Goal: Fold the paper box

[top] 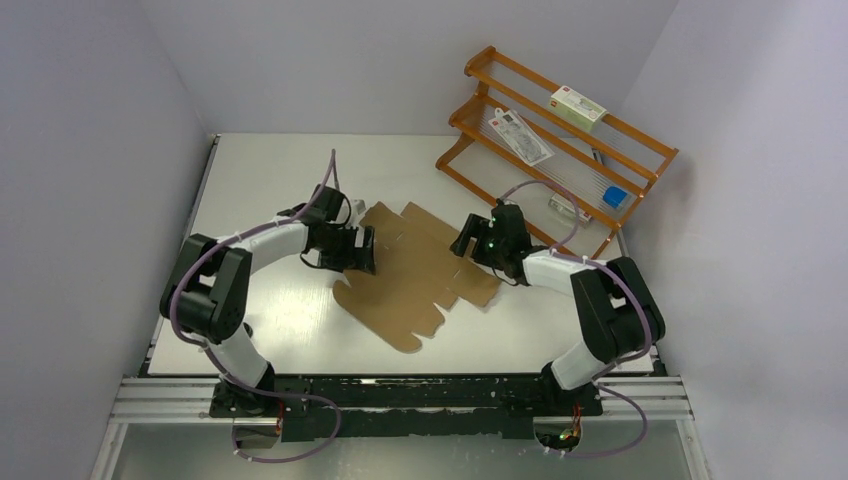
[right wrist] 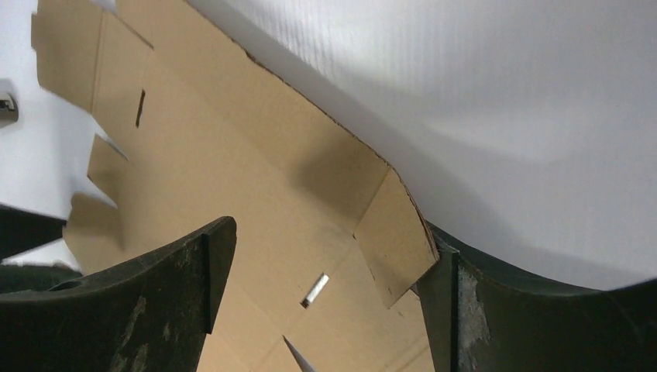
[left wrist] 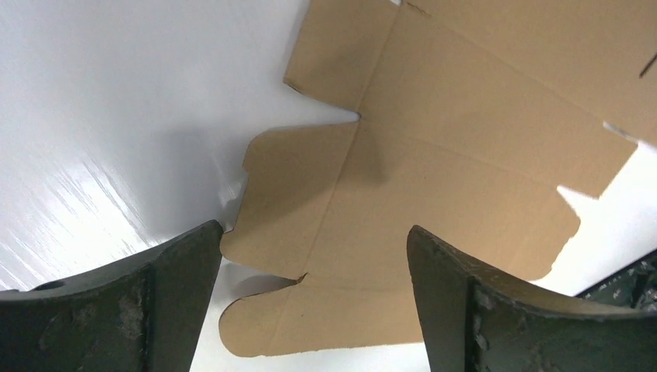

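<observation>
One paper box [top: 415,275], a single flat brown sheet. Two arms, left arm [top: 215,285] and right arm [top: 610,305], one pincer each: left pincer [top: 362,250], right pincer [top: 468,240], two fingers per pincer. One orange rack [top: 650,150], three tiers. Four small items on it: one white package [top: 577,107] with red-green label, one long flat white packet [top: 520,135], one blue item [top: 615,197], one pale item [top: 565,208], kind unclear. One white worktop [top: 270,170].

No legible text; print on white packages [top: 578,106] on orange rack [top: 662,165] too small to read.
</observation>
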`<state>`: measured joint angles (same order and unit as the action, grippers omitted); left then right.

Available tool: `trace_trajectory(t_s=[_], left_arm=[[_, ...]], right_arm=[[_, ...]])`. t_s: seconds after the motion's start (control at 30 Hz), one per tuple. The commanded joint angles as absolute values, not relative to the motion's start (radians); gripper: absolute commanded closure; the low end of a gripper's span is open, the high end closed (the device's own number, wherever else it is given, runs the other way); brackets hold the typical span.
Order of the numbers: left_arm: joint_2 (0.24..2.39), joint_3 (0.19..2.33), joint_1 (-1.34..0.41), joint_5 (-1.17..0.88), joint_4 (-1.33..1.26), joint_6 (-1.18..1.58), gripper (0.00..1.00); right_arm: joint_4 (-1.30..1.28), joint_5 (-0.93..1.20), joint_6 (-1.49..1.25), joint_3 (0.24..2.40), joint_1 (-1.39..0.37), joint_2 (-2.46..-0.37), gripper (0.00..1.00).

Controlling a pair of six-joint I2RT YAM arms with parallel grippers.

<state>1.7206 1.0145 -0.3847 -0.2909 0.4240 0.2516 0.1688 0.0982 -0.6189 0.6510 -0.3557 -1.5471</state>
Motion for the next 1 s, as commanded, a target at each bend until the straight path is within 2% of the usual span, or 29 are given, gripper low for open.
trace_trajectory(t_s=[0.0,0.4,0.7,0.8,0.97], left_arm=[[1.642,0.933,-0.382,-0.374,0.393,0.302,0.08],[1.42,0.697,-0.412,-0.399,0.333,0.421,0.08],[1.221,0.525,-0.459,-0.402,0.278,0.555,0.07],[1.169,0.541,-0.459,-0.345,0.336,0.553,0.06],[1.189,0.709,-0.426,-0.148,0.458,0.416,0.03]], right_arm=[[0.187,0.108,-0.585,0.739,-0.372,-1.614,0.14],[0.114,0.126,-0.457,0.976,-0.385,-1.831,0.13],[0.094,0.162,-0.335,1.077,-0.386,-1.892,0.09],[0.075,0.149,-0.312,1.106,-0.386,-1.905,0.08],[0.06,0.086,-0.292,1.115,-0.377,-1.866,0.05]])
